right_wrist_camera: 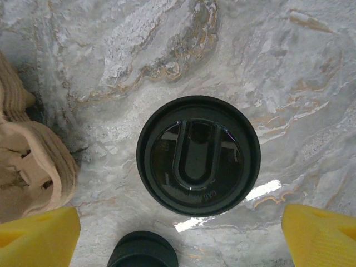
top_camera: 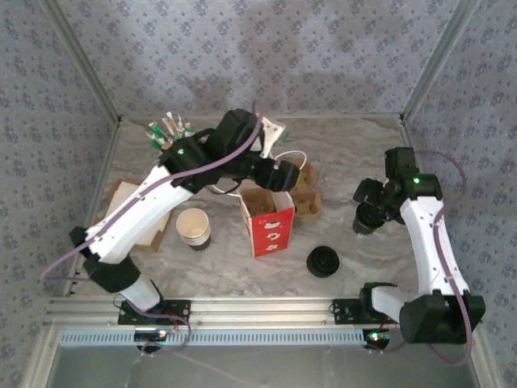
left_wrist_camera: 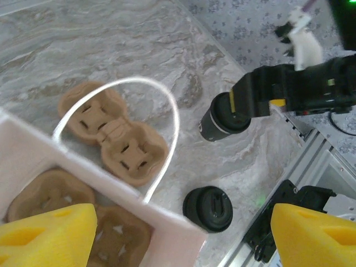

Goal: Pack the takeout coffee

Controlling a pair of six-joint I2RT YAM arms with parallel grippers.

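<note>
Takeout coffee sits centred between spread right fingers.

A loose black lid lies near a brown pulp carrier.

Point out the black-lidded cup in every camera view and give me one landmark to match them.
Top external: lidded cup right of centre, at mid-height.
Left wrist: lidded cup upper right of centre, seen side-on.
Right wrist: lidded cup at centre, seen from above.
Landmark: brown cup carrier, left of it in all three.
</note>
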